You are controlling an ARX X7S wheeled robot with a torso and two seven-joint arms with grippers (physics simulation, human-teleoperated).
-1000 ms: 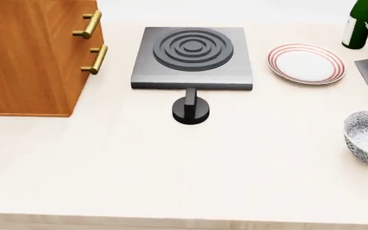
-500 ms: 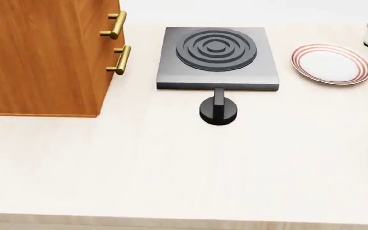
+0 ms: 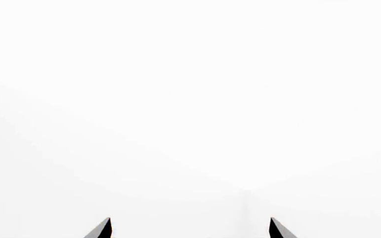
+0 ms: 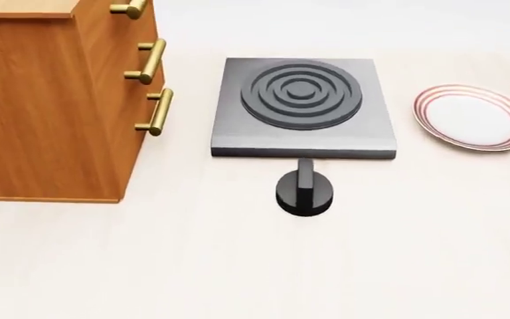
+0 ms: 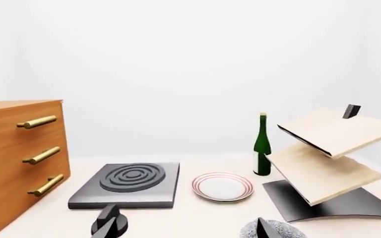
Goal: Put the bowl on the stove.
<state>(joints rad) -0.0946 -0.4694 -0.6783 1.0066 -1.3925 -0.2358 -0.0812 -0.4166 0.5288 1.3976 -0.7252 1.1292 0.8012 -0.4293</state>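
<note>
Bowl (image 5: 270, 231) has slipped out of head view; stove (image 4: 301, 109) sits centre. Both grippers' fingers spread, empty; reaching blind risks knocking it.

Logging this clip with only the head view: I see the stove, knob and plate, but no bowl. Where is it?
Observer: The right wrist view catches the bowl at its lower edge, nearer that camera than the plate.
Reviewer: Anything close to it?
Observer: A tilted two-board wooden rack on a dark base stands nearby.
Reviewer: And the left side?
Observer: The left gripper is open and empty, facing blank white.
</note>
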